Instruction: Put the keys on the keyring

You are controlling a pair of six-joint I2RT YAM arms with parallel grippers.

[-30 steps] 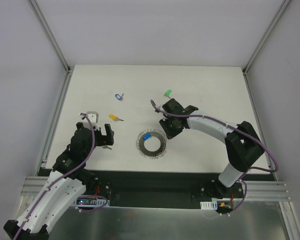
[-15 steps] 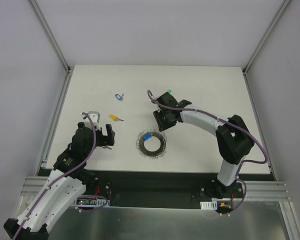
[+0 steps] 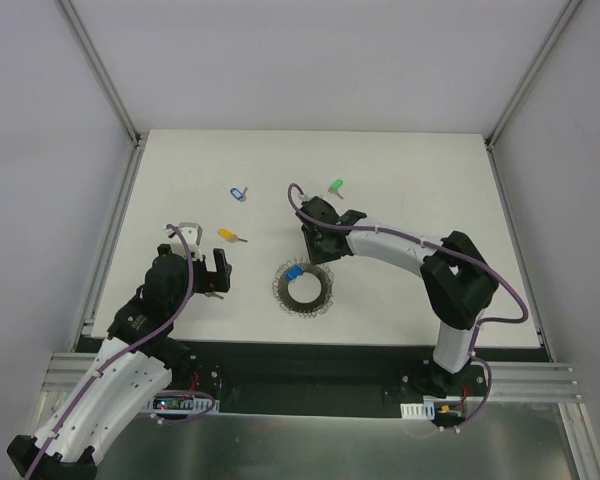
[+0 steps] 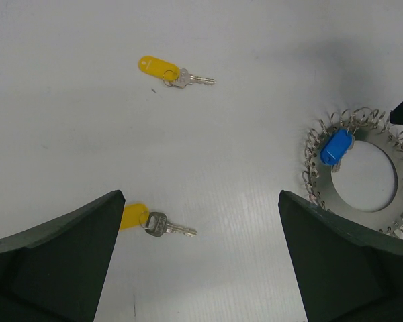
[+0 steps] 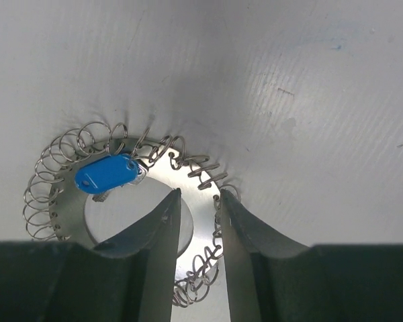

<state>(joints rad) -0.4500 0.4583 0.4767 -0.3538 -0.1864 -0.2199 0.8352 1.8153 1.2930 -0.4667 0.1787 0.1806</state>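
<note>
**Keyring carries one blue key; four more lie loose**

The keyring (image 5: 68,211) lies flat on the tabletop (image 3: 410,170) with a blue key (image 5: 106,173) resting on its far-left coils. The right tool (image 5: 199,194) hangs over the ring's far rim, fingers a narrow gap apart and nothing visibly pinched. The left tool (image 4: 200,208), spread wide and empty, waits left of the ring.

The step in hand looks like settling that first key. Next, one tool must fetch another: the green key (image 3: 335,186) beyond the ring, the loose blue key (image 3: 238,192) or yellow key (image 4: 168,70) to its far left, or the second yellow key (image 4: 154,223) left of it. Each calls for a fine pinch.

Possibly the blue key is threaded, but it may only lie on the coils. The right fingers hide the ring's near arc, and the left finger covers part of the second yellow key's head.
</note>
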